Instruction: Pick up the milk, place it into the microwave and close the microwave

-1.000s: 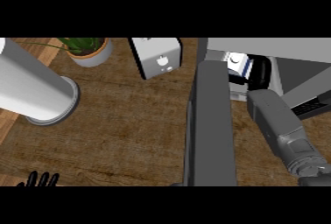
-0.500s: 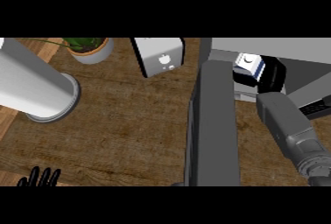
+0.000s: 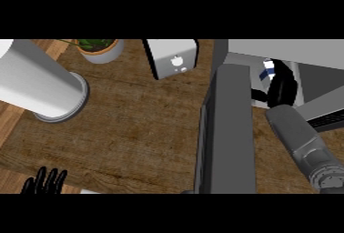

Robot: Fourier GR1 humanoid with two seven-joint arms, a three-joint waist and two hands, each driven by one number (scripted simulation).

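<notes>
Head view, left to right. The left hand (image 3: 46, 181) rests at the lower left edge of the brown, wood-grained bench (image 3: 134, 136), black fingers straight and pointing up, holding nothing. Beyond it stands a smooth white cylinder (image 3: 37, 84) on a round grey base. A potted plant (image 3: 99, 48) in a pale round pot sits near the far edge, and just to its right is a white box (image 3: 173, 61), rectangular with a small emblem on its face. The microwave door (image 3: 228, 136), a flat dark grey slab, stands open. The microwave (image 3: 289, 48) is a light grey housing with a pale cavity. The milk (image 3: 269, 67), white with blue marking, is inside that cavity and mostly hidden. The right hand (image 3: 282, 88), black on a ribbed grey forearm, reaches into the cavity against the milk; whether it grips cannot be told.
</notes>
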